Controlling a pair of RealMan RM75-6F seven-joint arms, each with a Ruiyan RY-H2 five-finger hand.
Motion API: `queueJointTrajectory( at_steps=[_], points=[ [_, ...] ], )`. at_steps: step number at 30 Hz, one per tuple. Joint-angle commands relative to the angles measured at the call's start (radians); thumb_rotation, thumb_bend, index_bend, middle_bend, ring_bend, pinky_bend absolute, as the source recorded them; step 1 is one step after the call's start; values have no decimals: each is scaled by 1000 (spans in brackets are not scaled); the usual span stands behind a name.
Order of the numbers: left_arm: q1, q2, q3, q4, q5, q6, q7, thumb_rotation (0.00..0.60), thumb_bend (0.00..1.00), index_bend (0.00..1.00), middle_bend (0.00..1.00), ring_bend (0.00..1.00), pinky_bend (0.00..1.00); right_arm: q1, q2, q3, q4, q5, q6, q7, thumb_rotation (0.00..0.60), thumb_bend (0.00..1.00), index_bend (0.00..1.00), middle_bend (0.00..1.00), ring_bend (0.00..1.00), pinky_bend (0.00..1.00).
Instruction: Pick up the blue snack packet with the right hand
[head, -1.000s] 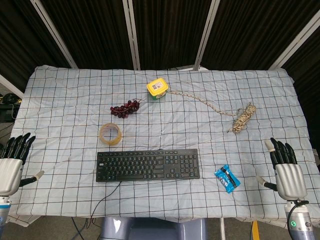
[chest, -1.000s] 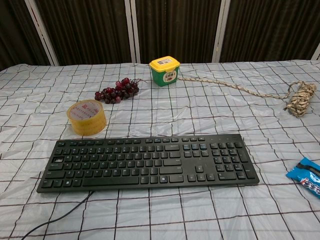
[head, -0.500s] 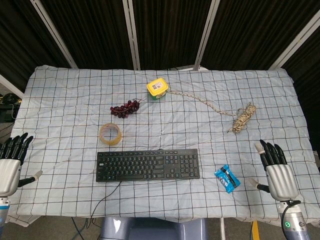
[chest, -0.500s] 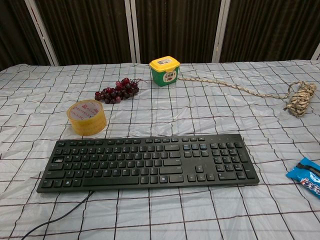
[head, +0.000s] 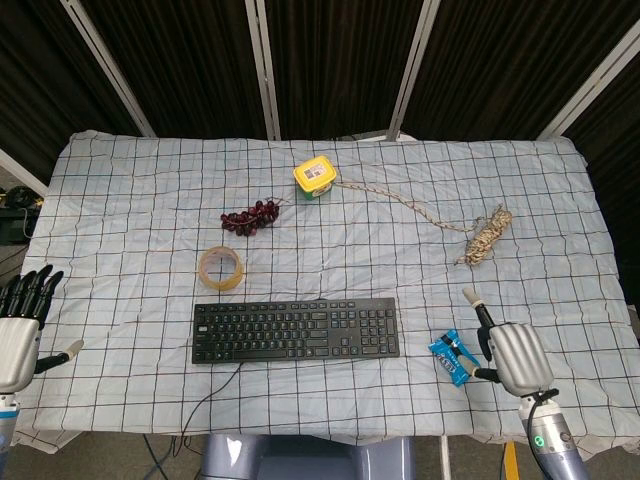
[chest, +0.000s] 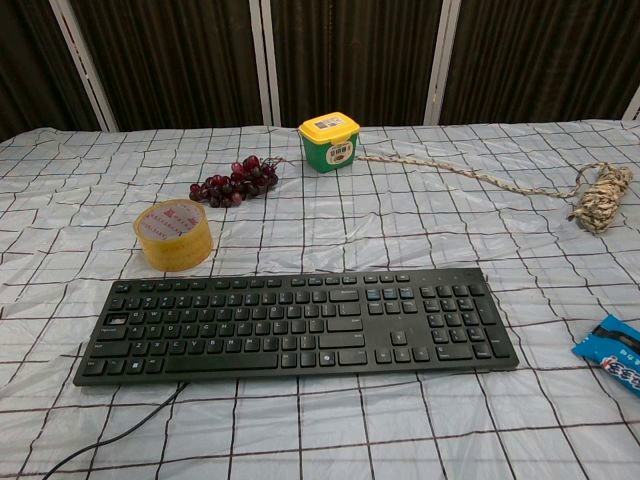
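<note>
The blue snack packet (head: 453, 358) lies flat on the checked cloth, right of the keyboard; the chest view shows the packet (chest: 613, 353) cut off by the right edge. My right hand (head: 514, 357) hovers just right of the packet near the table's front edge, holding nothing. One of its fingers (head: 472, 301) reaches up and left, and its thumb tip sits close beside the packet's right end. My left hand (head: 18, 325) hangs at the far left edge with fingers spread and empty. The chest view shows neither hand.
A black keyboard (head: 295, 330) lies left of the packet, its cable running off the front edge. Further back are a tape roll (head: 220, 266), dark grapes (head: 250, 215), a yellow-lidded tub (head: 314, 177) and a coiled rope (head: 486, 236).
My right hand has moved left and down toward the packet, from well right of it to just beside it. The left hand has barely moved. The packet has not moved.
</note>
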Motion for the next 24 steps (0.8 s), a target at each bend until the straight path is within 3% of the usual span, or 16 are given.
queueJointTrajectory(
  at_steps=[1, 4, 10, 24],
  points=[
    [0, 1, -1, 2, 0, 0, -6, 600, 63, 0, 0, 0, 0, 45, -17, -2, -89, 141, -102, -181, 600, 401, 80, 881, 887, 803],
    [-1, 3, -1, 3, 2, 0, -13, 600, 65, 0, 0, 0, 0, 69, -49, 2, -119, 224, -131, -272, 600, 465, 82, 890, 902, 810],
    [-2, 7, -3, 7, 3, 1, -27, 600, 66, 0, 0, 0, 0, 117, -131, 19, -130, 361, -153, -382, 600, 500, 94, 894, 908, 811],
    [-6, 12, -6, 9, 1, -6, -46, 600, 66, 0, 0, 0, 0, 164, -229, 5, -81, 491, -136, -446, 600, 523, 151, 897, 910, 811]
  ],
)
